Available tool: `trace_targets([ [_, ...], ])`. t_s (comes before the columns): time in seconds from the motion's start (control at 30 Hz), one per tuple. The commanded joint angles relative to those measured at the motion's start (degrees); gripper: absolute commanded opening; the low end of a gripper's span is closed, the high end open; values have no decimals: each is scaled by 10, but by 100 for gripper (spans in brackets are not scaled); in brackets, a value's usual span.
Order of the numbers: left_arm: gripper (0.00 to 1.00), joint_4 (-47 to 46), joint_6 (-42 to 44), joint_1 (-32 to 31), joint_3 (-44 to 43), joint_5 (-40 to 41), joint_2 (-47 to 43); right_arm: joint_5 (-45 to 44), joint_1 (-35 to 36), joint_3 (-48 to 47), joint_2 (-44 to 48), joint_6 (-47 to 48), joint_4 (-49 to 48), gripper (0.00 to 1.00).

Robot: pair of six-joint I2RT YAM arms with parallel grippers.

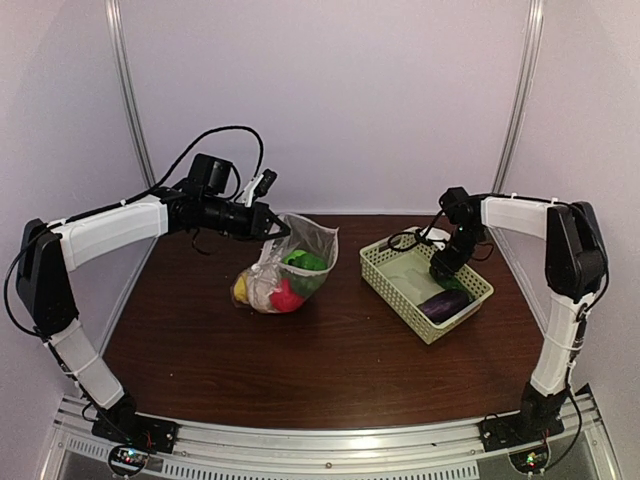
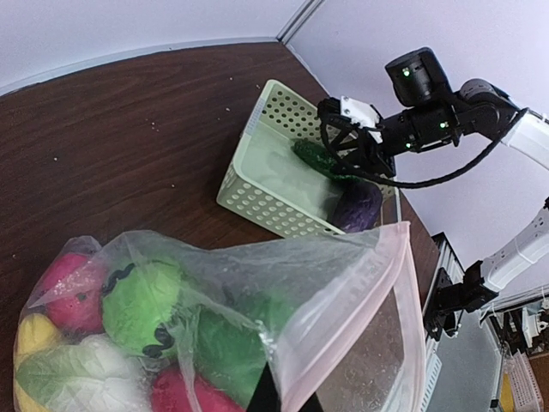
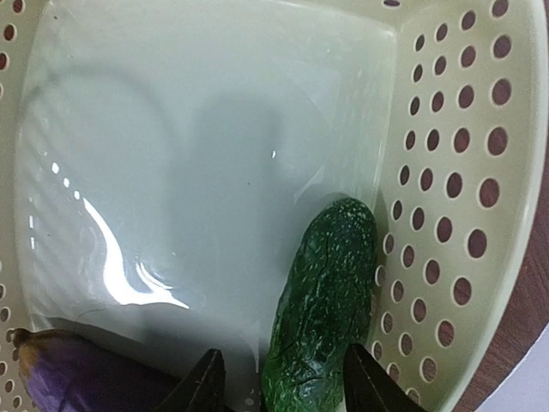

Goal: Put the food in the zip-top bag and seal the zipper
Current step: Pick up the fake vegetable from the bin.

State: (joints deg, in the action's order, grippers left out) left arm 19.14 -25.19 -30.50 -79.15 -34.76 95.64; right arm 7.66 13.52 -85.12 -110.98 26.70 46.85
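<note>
**A:** Where do we find the zip-top bag point(image 1: 293, 262)?

**B:** We see it standing on the tabletop point(image 1: 330, 370), a little left of the middle and nearer the far edge than the near one. Its bottom rests on the wood and its top is held up.

**A:** Held by what?

**B:** By the left gripper point(image 1: 272, 228). Its fingers are pinched together on the bag's upper edge, beside the mouth. From the left wrist we see the zipper point(image 2: 410, 300) as a pale strip along that mouth, and the two lips stand apart, so the bag is not sealed.

**A:** What do we make out inside?

**B:** Through the plastic we see a green round piece point(image 2: 141, 305), a red-pink ball point(image 2: 73, 287), a yellow piece point(image 2: 30, 339) and the white cauliflower point(image 2: 86, 378), all packed together at the bottom. There is more green and red beneath them that we cannot name.

**A:** And the rest of the food?

**B:** Two pieces lie in the pale green basket point(image 1: 385, 278), which sits close to the right edge, toward the far right corner. The cucumber point(image 3: 326, 300) lies along one perforated wall. The eggplant point(image 3: 77, 378) is in the neighbouring corner of the basket, right by the cucumber.

**A:** How does the right gripper point(image 3: 287, 388) stand?

**B:** It is down inside the basket with its fingers partly open, one on each side of the cucumber. It has nothing clamped, and we cannot tell whether either finger touches the cucumber.
</note>
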Motion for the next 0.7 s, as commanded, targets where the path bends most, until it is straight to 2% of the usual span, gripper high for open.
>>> trace_targets([
  [0.0,0,-6,0,-3,-12,-7,-3,-49,-3,1,-18,-27,19,48],
  [0.17,0,-5,0,-4,-12,-7,-3,-73,-2,12,-26,-40,13,53],
  [0.47,0,-6,0,-5,-12,-8,-3,-72,-1,-2,-69,-55,32,54],
  [0.67,0,-5,1,-5,-12,-7,-2,-39,2,-7,-27,-53,19,37],
])
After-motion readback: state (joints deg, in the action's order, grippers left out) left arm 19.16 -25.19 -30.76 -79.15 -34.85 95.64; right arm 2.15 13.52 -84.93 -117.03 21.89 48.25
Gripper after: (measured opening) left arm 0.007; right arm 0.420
